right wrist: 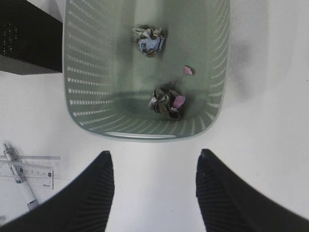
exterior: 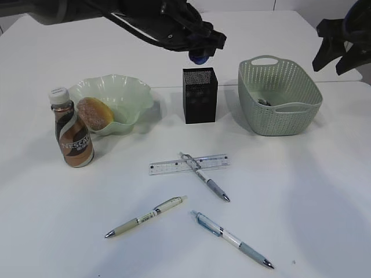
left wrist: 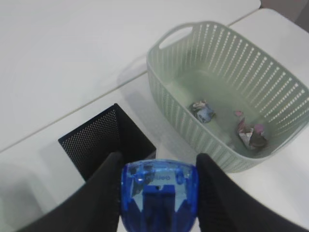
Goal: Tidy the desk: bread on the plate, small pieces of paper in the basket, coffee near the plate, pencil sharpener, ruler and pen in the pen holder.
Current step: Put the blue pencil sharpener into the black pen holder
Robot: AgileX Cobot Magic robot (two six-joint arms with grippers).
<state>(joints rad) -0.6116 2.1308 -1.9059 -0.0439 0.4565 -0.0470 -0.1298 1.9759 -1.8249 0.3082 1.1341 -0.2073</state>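
Two arms | left fingers (left wrist: 159, 193) grasping blue pencil sharpener (left wrist: 159, 195) above pen holder (exterior: 200, 94) | right fingers (right wrist: 153, 188) released, empty

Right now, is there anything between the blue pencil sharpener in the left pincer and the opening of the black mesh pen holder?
Nothing visible. The left pincer holds the pencil sharpener in the air above the pen holder, and only open air shows between them. The pens and ruler lie on the desk in front of the holder, well away.

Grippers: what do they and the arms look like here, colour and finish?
Both arms are black. The left gripper and right gripper have broad, rounded, matte black jaws; the right ones show a fine ribbed texture. Black cabling runs along the left arm. No markings visible.
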